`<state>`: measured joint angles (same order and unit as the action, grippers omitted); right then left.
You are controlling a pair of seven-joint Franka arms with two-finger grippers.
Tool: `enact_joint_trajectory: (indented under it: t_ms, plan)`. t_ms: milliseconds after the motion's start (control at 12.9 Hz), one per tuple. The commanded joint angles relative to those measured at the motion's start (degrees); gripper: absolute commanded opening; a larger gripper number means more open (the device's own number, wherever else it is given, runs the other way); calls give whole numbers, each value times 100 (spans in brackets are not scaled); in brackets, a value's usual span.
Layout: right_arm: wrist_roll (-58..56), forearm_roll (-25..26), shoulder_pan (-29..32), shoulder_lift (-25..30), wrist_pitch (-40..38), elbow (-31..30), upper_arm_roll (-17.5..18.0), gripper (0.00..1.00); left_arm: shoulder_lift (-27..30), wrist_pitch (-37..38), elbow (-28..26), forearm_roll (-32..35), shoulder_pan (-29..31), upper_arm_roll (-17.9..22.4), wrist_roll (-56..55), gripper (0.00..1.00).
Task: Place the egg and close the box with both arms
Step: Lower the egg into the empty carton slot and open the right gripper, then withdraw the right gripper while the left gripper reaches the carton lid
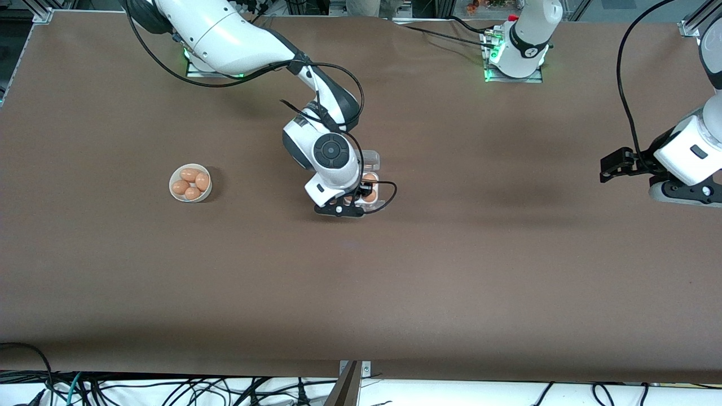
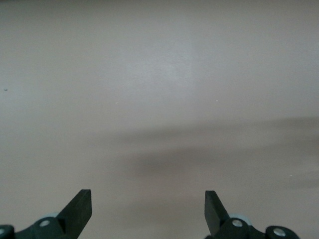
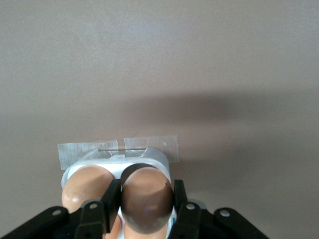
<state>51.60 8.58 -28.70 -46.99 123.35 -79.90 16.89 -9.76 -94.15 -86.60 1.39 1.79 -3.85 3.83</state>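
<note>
The clear box (image 1: 372, 169) lies mid-table with its lid open toward the robots' bases. My right gripper (image 1: 351, 198) is low over the box and hides most of it. In the right wrist view my right gripper (image 3: 146, 200) is shut on a brown egg (image 3: 147, 191), held over a cell of the box (image 3: 154, 158). Another egg (image 3: 83, 188) sits in the cell beside it. Two eggs (image 1: 370, 195) show in the box in the front view. My left gripper (image 1: 608, 168) waits open and empty over bare table at the left arm's end; its fingers (image 2: 79, 209) stand wide apart.
A round white bowl (image 1: 190, 195) with several brown eggs stands toward the right arm's end of the table. Clear tape (image 3: 75, 152) fixes the box's edge to the brown table (image 1: 395, 282).
</note>
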Motion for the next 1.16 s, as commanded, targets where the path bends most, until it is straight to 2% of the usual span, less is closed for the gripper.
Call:
enact_joint_trajectory:
  t_ms: [0,232,310,465,619,697,852,929,1084]
  plan:
    - [219,135,-127,-91,-22,194,-63,100,-122,160,125,-252,-143,-37,30,100]
    - [210,109,-83,57,-214,194,-72,100,-210,309,125,-806,-407,-46,-75,99]
    - [149,100,-39,224,-433,194,-89,100,-245,475,125,-911,-555,-46,-145,93]
    - [114,109,154,732,-1133,90,-98,100,-377,827,117,-1122,-872,-46,-373,74]
    - [-192,21,417,1233,-1768,-138,-142,100,-544,1074,125,-1316,-1258,-46,-872,47]
    - [-377,-66,575,1619,-1797,-531,-151,100,-631,1118,125,-1447,-1477,-46,-1284,36]
    - [-903,-259,987,2489,-1657,-1480,-151,100,-877,1119,134,-1676,-2022,-46,-2215,22]
    - [-1245,-382,1163,2867,-1726,-1806,-238,100,-1009,1110,160,-1747,-2286,-46,-2629,19]
    - [-2053,-576,1200,3719,-1771,-2605,-798,100,-1334,1075,204,-2027,-2638,-46,-3071,13]
